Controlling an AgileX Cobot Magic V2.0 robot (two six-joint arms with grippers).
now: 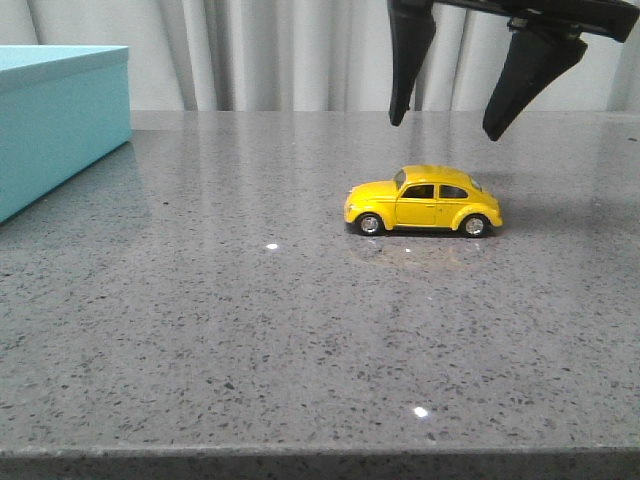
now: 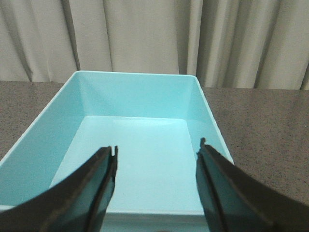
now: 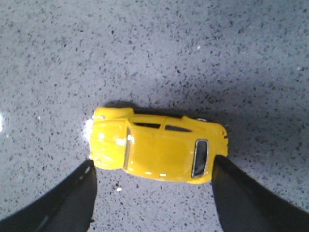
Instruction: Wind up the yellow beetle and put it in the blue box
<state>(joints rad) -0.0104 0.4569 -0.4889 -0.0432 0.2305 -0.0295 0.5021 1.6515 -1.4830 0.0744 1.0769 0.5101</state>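
A grey speckled stone table (image 1: 250,330) fills the front view, its near edge running along the bottom of the picture, with two small bright glints of light on the polished top. Farther back, right of centre, the yellow beetle (image 1: 423,201) stands upright on all four wheels, side-on, its rounded nose pointing toward the robot's left and a faint reflection beneath it. Directly above the car, the right gripper (image 1: 447,118) hangs down from the upper edge of the picture, its two black fingers spread wide, tips pointing at the table and well clear of the roof, holding nothing. The right wrist view looks straight down: the car lies lengthwise between the two dark fingers (image 3: 246,198), the nose toward one finger and the rear window toward the other, with bare table showing on each side.

At the far left edge of the table sits the blue box (image 1: 55,120), large, turquoise, partly cut off by the picture's border, well apart from the car. The left wrist view looks into the box from the front: the left gripper (image 2: 157,159) points level toward its open, pale interior, fingers parted and holding nothing. Pale pleated curtains (image 1: 280,50) hang behind the table.
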